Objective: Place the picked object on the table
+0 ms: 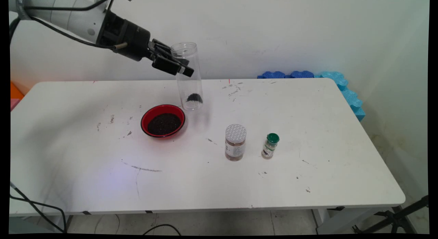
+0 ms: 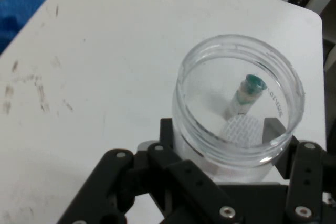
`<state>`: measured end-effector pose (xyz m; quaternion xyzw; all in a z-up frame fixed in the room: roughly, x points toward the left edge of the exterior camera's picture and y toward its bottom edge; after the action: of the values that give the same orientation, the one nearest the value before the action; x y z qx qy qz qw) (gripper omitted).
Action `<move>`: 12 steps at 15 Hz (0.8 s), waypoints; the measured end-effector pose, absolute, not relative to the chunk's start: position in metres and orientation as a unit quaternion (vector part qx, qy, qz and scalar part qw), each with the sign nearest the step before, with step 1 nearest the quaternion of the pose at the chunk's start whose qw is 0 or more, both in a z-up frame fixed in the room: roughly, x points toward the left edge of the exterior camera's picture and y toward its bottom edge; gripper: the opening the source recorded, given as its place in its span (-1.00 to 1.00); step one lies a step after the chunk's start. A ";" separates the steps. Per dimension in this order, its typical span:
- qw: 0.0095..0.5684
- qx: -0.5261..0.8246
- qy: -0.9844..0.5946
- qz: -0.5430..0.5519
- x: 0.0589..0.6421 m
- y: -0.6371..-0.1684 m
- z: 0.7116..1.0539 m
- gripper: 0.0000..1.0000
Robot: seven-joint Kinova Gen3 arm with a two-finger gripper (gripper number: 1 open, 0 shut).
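Observation:
My gripper (image 1: 182, 65) is shut on a tall clear plastic jar (image 1: 188, 82) near its open top. The jar leans slightly and holds a small heap of dark grains (image 1: 194, 98) at its bottom. Its base is just behind and to the right of a red bowl (image 1: 160, 107) full of dark grains; I cannot tell whether the base touches the table. In the hand view, the jar's open mouth (image 2: 239, 51) sits between my fingers (image 2: 167, 129). A green-capped bottle (image 2: 248, 94) shows through the jar.
A brown spice jar with a patterned silver lid (image 1: 235, 143) and a small green-capped bottle (image 1: 270, 146) stand right of centre. Blue foam pieces (image 1: 342, 85) line the far right corner. Cables (image 1: 37, 208) hang at the front left, and a black stand (image 1: 393, 218) is at the lower right.

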<state>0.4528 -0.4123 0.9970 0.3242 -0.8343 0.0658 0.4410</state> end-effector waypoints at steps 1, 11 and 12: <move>0.442 0.312 -0.837 0.074 0.451 -0.411 0.997 -1.00; 0.452 0.248 -0.849 0.117 0.434 -0.407 0.988 -1.00; 0.452 0.244 -0.849 0.119 0.433 -0.407 0.986 -1.00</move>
<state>0.4328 -0.4069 0.9864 0.2443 -0.8495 0.1191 0.4522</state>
